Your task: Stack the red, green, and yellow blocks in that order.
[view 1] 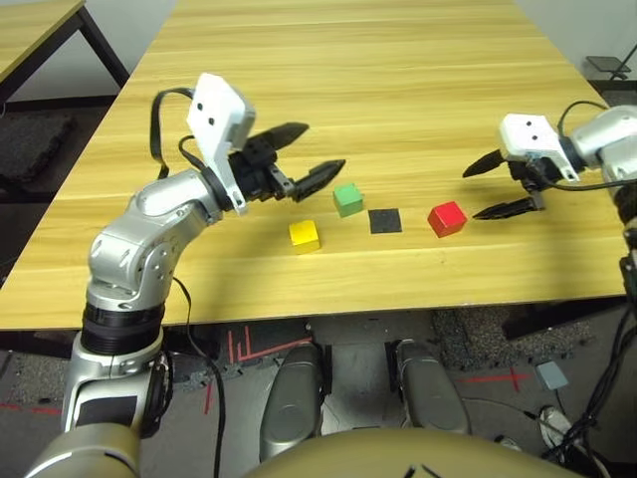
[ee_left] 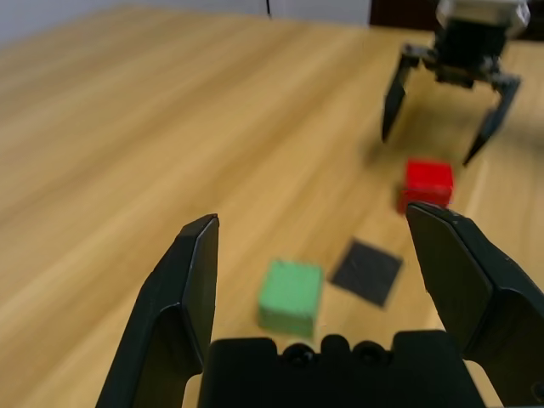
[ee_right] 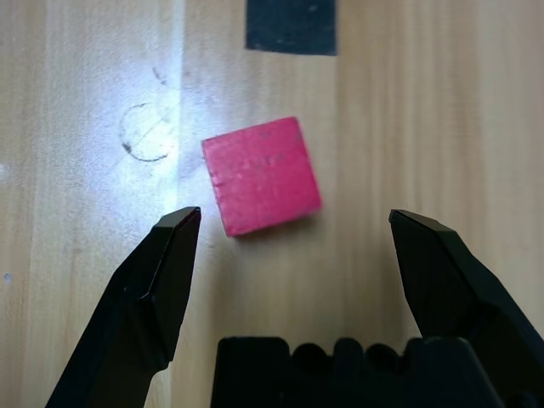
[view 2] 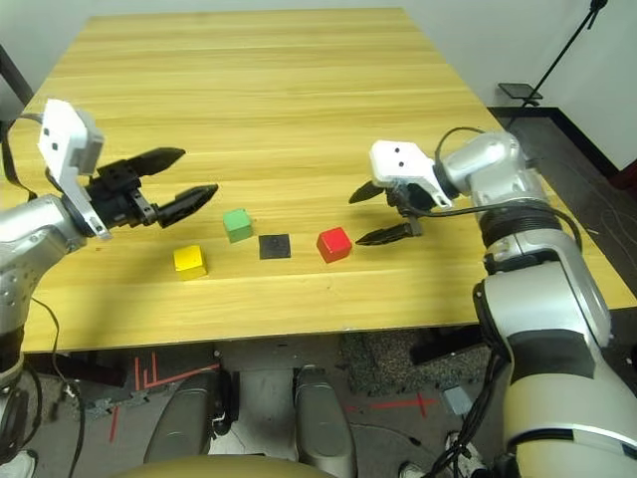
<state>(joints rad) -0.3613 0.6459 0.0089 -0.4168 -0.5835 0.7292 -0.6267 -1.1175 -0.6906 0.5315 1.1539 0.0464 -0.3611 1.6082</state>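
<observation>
Three cubes lie apart near the table's front edge: the yellow block at left, the green block a little farther back, and the red block at right. A flat black square patch lies between green and red. My left gripper hovers open just left of and above the green block, holding nothing. On the other side, my right gripper is open just right of the red block, which lies ahead of its spread fingers, untouched.
The wooden table stretches far back behind the blocks. Its front edge runs close below the cubes. A second table corner stands at the far left, off this one.
</observation>
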